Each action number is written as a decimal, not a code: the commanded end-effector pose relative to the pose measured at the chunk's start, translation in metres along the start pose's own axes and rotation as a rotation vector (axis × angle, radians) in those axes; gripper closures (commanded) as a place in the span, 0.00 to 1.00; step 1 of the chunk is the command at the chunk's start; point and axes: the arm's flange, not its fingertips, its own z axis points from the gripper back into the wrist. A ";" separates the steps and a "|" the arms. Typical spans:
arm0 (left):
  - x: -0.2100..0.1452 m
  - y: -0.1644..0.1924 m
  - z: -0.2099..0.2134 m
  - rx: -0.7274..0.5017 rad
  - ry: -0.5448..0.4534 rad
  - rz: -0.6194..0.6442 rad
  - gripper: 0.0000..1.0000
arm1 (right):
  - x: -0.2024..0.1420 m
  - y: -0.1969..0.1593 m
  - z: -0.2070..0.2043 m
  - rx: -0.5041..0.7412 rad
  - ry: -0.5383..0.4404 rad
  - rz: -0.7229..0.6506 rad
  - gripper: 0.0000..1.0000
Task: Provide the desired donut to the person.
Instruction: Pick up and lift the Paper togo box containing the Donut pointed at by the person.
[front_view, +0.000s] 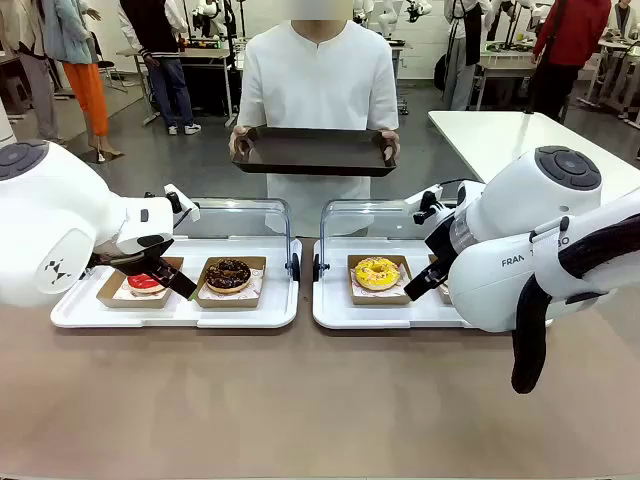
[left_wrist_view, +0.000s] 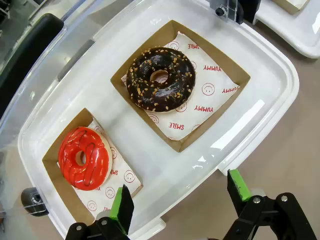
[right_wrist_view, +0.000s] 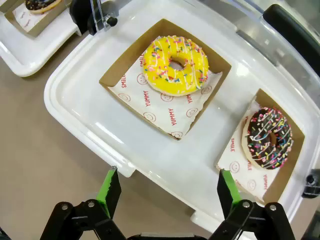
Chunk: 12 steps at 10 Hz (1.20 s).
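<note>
With the left fingers (left_wrist_view: 121, 206) and right fingers (right_wrist_view: 111, 187) both spread and empty over four boxed donuts (left_wrist_view: 161, 79) near the worktop's (front_view: 300, 400) far edge, and no choice shown by the person (front_view: 318, 90) holding a tray (front_view: 314, 152) beyond, the wrong donut could be taken, or its icing crushed by too hard a pinch.

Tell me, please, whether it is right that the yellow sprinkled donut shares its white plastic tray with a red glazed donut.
No: in the right wrist view, the yellow sprinkled donut shares its white plastic tray with a chocolate-iced donut with coloured sprinkles, not a red one.
</note>
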 end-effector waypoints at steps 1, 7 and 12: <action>0.000 0.000 0.000 0.000 0.000 0.000 0.00 | 0.000 0.000 0.000 0.000 0.000 0.000 0.00; 0.000 0.000 0.000 0.000 0.000 0.000 0.00 | 0.000 0.000 0.000 0.000 0.000 0.000 0.00; 0.000 0.000 0.000 0.000 0.000 0.000 0.00 | 0.000 0.000 0.000 0.000 0.000 0.000 0.00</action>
